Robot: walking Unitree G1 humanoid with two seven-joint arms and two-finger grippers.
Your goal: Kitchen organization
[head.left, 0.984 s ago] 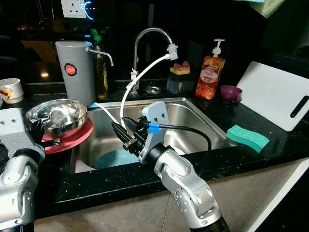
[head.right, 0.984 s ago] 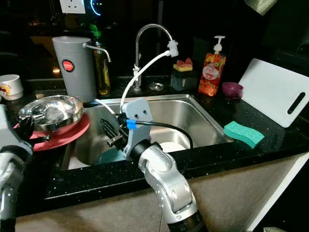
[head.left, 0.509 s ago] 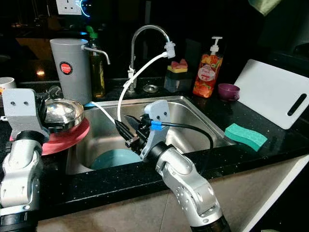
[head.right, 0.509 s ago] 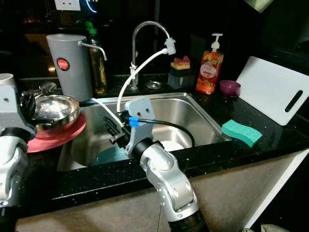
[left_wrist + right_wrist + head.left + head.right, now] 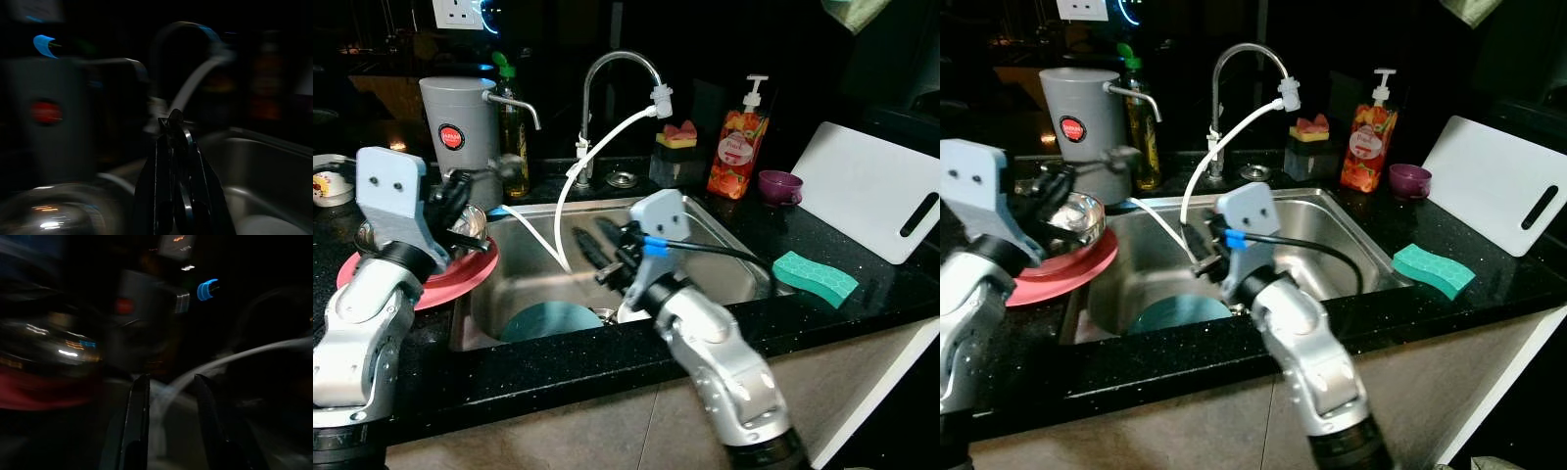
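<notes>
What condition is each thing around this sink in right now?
Left pincer: shut, empty, above the steel bowl.
Right pincer: open, over the sink.
Steel bowl: upright on red plate.
Teal plate: flat in sink.
Green sponge: on counter.

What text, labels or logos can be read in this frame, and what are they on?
Grey canister: round red badge with a pale band, wording too small to read.
Soap pump bottle: red and orange label with a pale oval, print too blurred to read.
White cup: coloured print, illegible.
No text can actually be read.
</notes>
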